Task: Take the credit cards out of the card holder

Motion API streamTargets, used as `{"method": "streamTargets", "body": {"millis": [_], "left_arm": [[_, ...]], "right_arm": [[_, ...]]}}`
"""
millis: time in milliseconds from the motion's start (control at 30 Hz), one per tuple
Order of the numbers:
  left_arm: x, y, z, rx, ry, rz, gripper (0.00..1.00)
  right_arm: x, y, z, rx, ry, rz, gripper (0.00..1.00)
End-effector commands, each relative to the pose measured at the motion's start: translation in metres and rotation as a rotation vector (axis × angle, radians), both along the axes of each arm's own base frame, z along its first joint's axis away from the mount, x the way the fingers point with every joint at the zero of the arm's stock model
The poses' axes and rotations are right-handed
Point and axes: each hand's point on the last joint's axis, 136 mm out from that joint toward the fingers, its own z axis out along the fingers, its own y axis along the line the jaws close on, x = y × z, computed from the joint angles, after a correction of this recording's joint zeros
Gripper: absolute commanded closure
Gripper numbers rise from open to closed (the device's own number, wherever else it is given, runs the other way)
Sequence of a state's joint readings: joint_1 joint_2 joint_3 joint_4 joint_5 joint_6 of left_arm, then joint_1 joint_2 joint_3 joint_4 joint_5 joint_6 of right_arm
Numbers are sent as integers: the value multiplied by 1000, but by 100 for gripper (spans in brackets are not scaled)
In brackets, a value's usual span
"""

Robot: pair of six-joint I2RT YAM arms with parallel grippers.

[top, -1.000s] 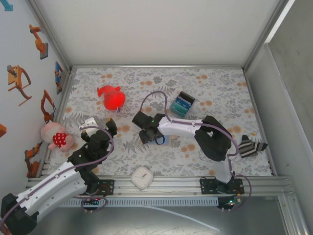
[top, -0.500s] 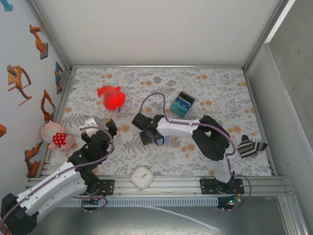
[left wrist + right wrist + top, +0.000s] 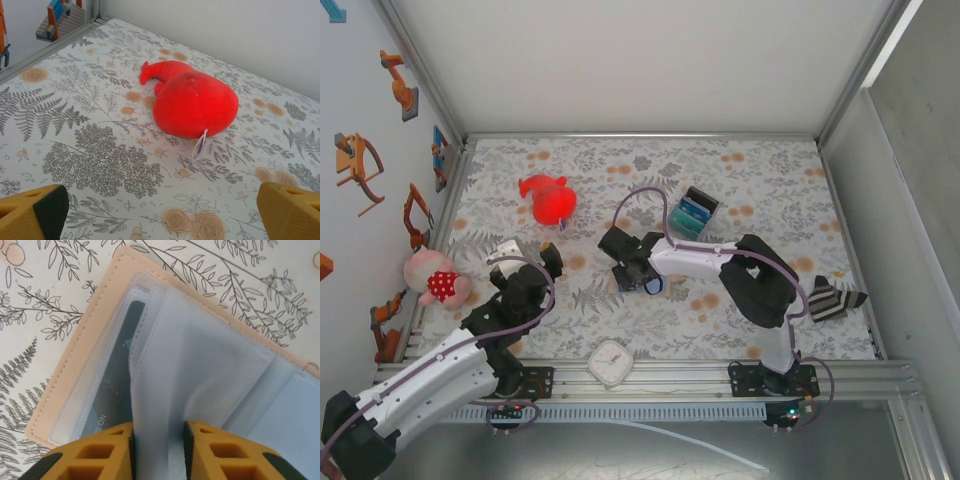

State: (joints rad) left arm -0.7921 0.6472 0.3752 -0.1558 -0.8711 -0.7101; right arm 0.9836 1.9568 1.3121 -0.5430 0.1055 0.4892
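Closing over the last second, my right gripper (image 3: pixel 158 439) now pinches a clear sleeve (image 3: pixel 200 365) of the card holder (image 3: pixel 80 340), which lies open mid-table. The credit card (image 3: pixel 117 370) beside it is still pocketed. My left gripper (image 3: pixel 160 212) hangs spread.

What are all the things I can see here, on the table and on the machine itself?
soft toy: 1, red, far left of the mat
doll: 1, pink with a red spotted dress, left edge
clock: 1, white, near edge, middle
striped cloth: 1, black and white, right edge
block: 1, blue and teal, black-edged, far middle
wallet: 1, tan, clear sleeves, lying open mid-table
card: 1 seen, dark blue, inside a wallet sleeve
mat: 1, grey leaves, orange flowers
stickers: several, orange, left wall
left claw: 1, yellow, open, facing the soft toy
right claw: 1, yellow, pinching a wallet sleeve
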Motion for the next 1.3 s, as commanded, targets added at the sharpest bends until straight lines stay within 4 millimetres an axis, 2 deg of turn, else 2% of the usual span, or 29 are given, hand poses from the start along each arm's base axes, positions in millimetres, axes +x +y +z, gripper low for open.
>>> {"method": "streamTargets", "body": {"millis": [0, 300, 567, 667, 833, 1267], "left_arm": [[5, -10, 2, -42, -10, -27, 3], [14, -24, 1, -46, 15, -51, 3], [21, -41, -7, -58, 64, -87, 3], [24, -46, -9, -64, 71, -98, 3], [27, -50, -5, -71, 61, -106, 3], [26, -47, -1, -63, 57, -94, 3]], "right_arm": [[2, -7, 7, -21, -42, 77, 74], [2, 18, 25, 47, -84, 285, 76], [5, 27, 33, 67, -112, 350, 76], [5, 23, 36, 71, -124, 327, 70], [11, 7, 37, 38, -155, 223, 60], [19, -22, 33, 28, -176, 35, 59]]}}
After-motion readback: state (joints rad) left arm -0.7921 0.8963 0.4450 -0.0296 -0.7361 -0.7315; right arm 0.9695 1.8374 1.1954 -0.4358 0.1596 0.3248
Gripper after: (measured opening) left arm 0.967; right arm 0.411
